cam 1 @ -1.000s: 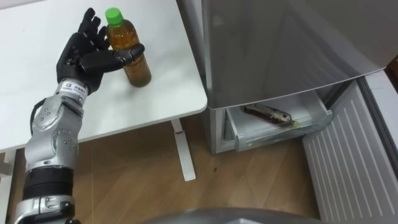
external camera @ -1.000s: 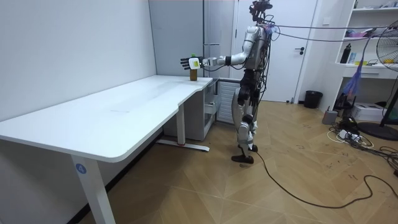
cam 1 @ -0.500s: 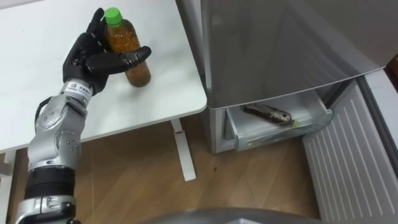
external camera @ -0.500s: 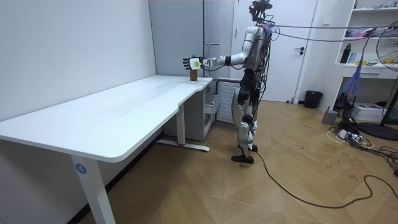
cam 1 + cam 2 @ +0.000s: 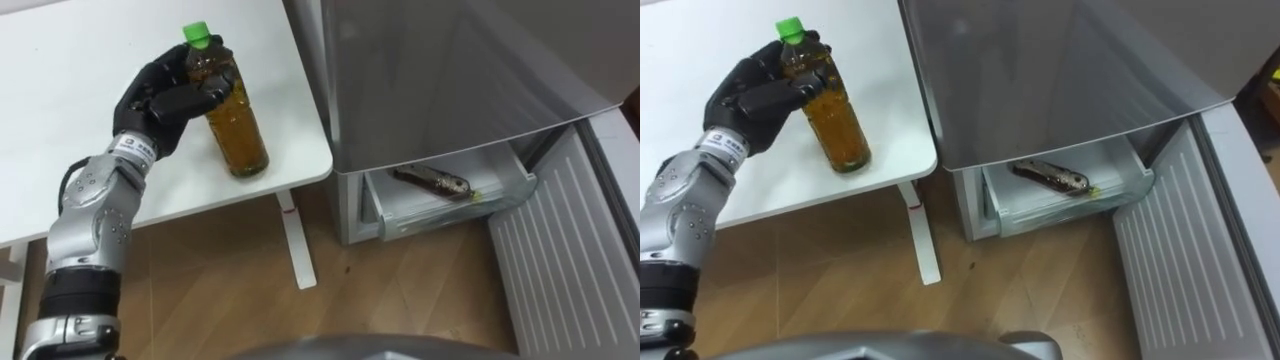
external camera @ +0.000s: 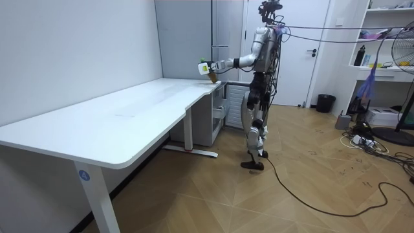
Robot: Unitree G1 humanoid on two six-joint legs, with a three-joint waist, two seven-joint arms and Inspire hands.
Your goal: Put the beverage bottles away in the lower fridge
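Amber tea bottle (image 5: 232,120) is clamped in my left hand (image 5: 165,95), seemingly still on the worktop (image 5: 60,80); next I must carry it to the open fridge drawer (image 5: 450,215).

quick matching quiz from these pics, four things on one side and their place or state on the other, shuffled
Things:
1. clear plastic bottle of amber drink with green cap
2. dark bottle
3. black left robot hand
4. white rectangular table

Places or states:
a. lying on its side in the open lower fridge drawer
b. standing to the left of the grey fridge
c. tilted, gripped near the table's corner
d. fingers curled round a bottle's upper part

Pairs: 1-c, 2-a, 3-d, 4-b
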